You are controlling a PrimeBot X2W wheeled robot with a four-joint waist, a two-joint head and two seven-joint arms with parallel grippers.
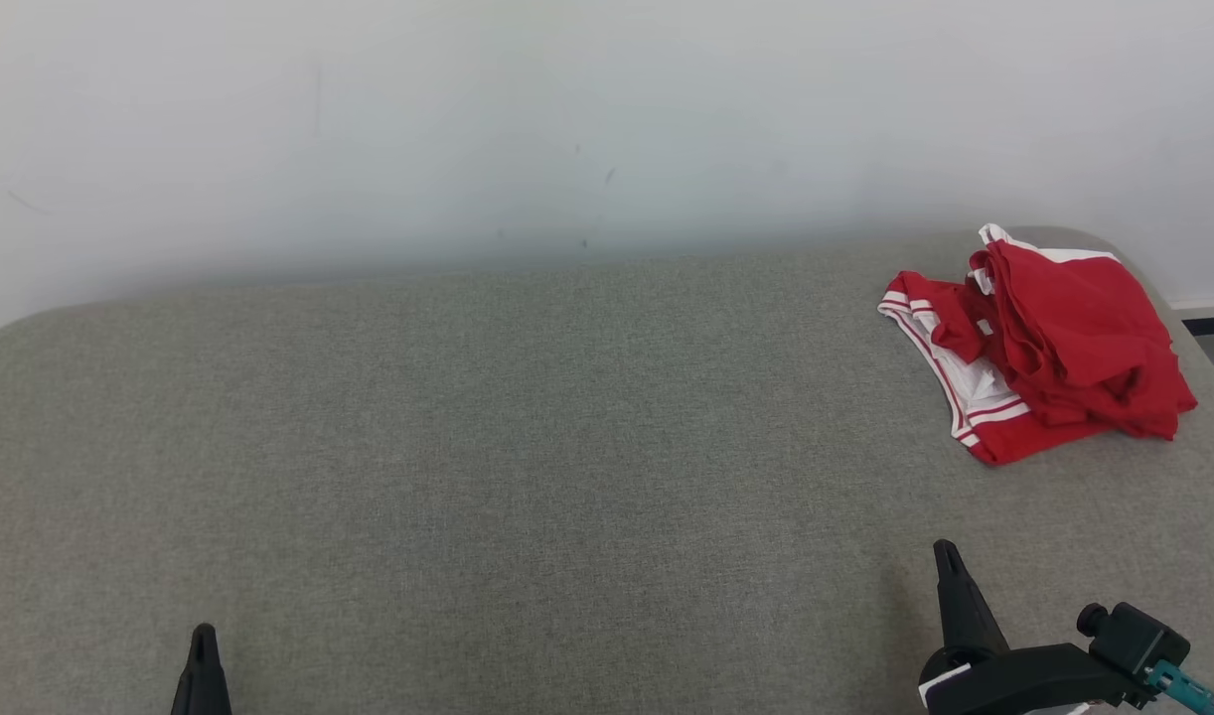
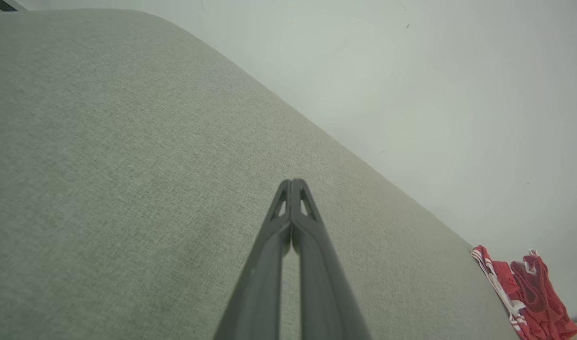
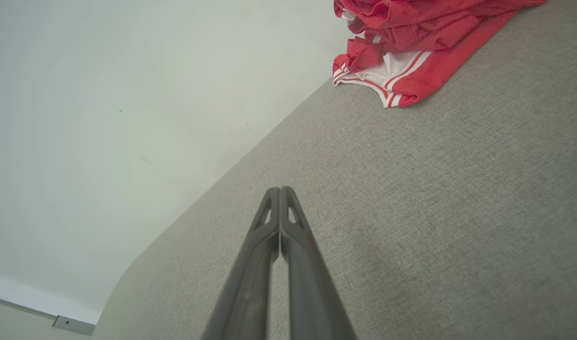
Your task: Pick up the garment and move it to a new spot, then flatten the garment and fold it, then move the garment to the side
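A red garment (image 1: 1054, 343) with white stripes lies crumpled in a heap at the far right corner of the grey fabric surface (image 1: 528, 447). It also appears in the left wrist view (image 2: 524, 295) at the lower right and in the right wrist view (image 3: 411, 47) at the top. My right gripper (image 1: 947, 549) sits low on the right, well in front of the garment, and its fingertips meet with nothing between them (image 3: 280, 190). My left gripper (image 1: 205, 633) stands at the lower left, far from the garment, shut and empty (image 2: 292, 181).
A plain white wall (image 1: 567, 119) runs along the back edge of the surface. The surface's corners are rounded at the far left and far right. A strip of floor and dark skirting (image 1: 1213, 326) shows past the right corner. Broad bare fabric stretches between the grippers and the wall.
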